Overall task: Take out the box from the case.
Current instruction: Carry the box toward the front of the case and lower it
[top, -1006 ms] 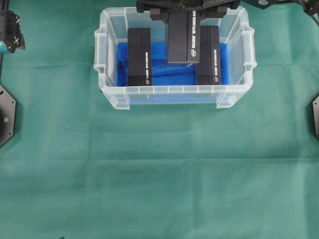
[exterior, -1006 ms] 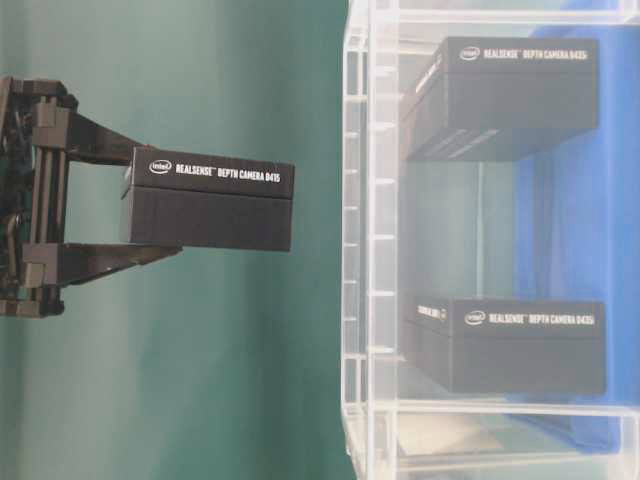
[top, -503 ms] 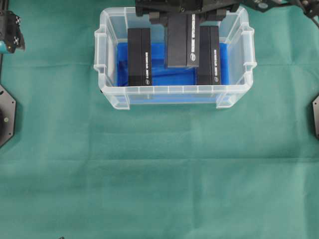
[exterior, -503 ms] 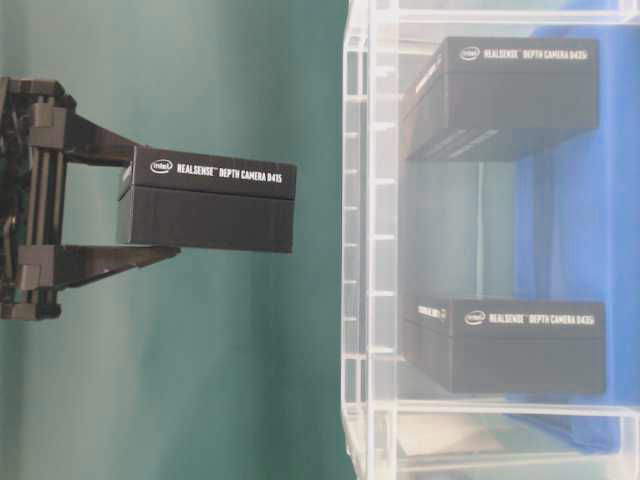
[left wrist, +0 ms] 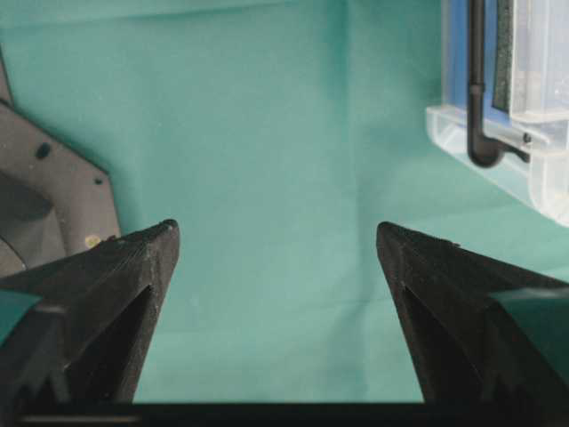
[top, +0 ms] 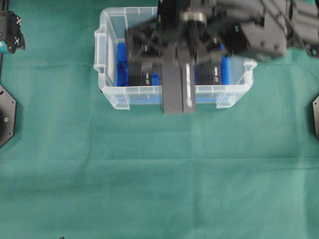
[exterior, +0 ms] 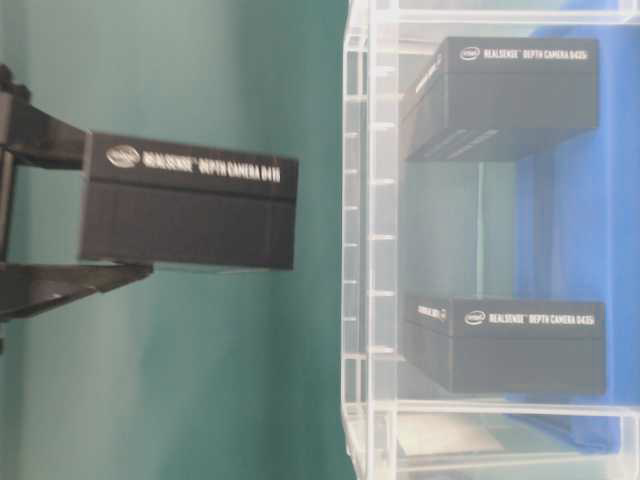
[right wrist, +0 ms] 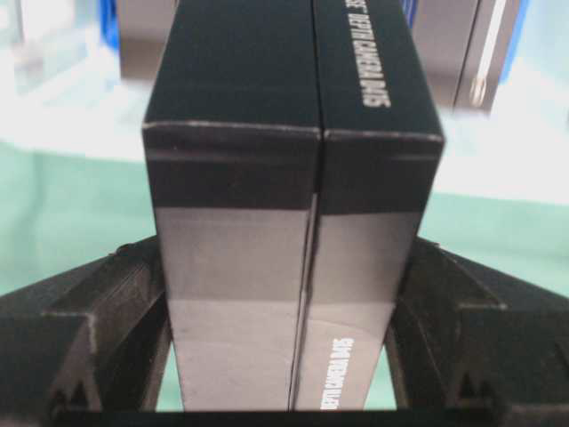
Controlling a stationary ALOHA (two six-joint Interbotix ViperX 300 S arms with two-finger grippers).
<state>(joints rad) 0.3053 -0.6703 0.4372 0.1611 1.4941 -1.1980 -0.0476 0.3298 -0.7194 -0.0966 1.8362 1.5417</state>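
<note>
The case [top: 103, 59] is a clear plastic bin with a blue lining, standing at the back middle of the green cloth. My right gripper [top: 179, 62] reaches in from the right above it, shut on a black box [top: 178, 92] that hangs out over the case's front wall. The table-level view shows this box [exterior: 190, 205] in the air, away from the case's wall [exterior: 360, 200]. In the right wrist view both fingers [right wrist: 116, 302] press the sides of the box [right wrist: 293, 160]. My left gripper [left wrist: 277, 240] is open and empty over bare cloth at the far left.
Two more black boxes [exterior: 510, 95] [exterior: 510, 345] stay inside the case, partly hidden under the arm in the overhead view. Black base plates sit at the left edge [top: 6, 114] and the right edge [top: 315, 117]. Green cloth [top: 159, 189] covers the table in front.
The right arm has carried the held box forward, from above the middle of the case to over its front wall. The left gripper has not moved.
</note>
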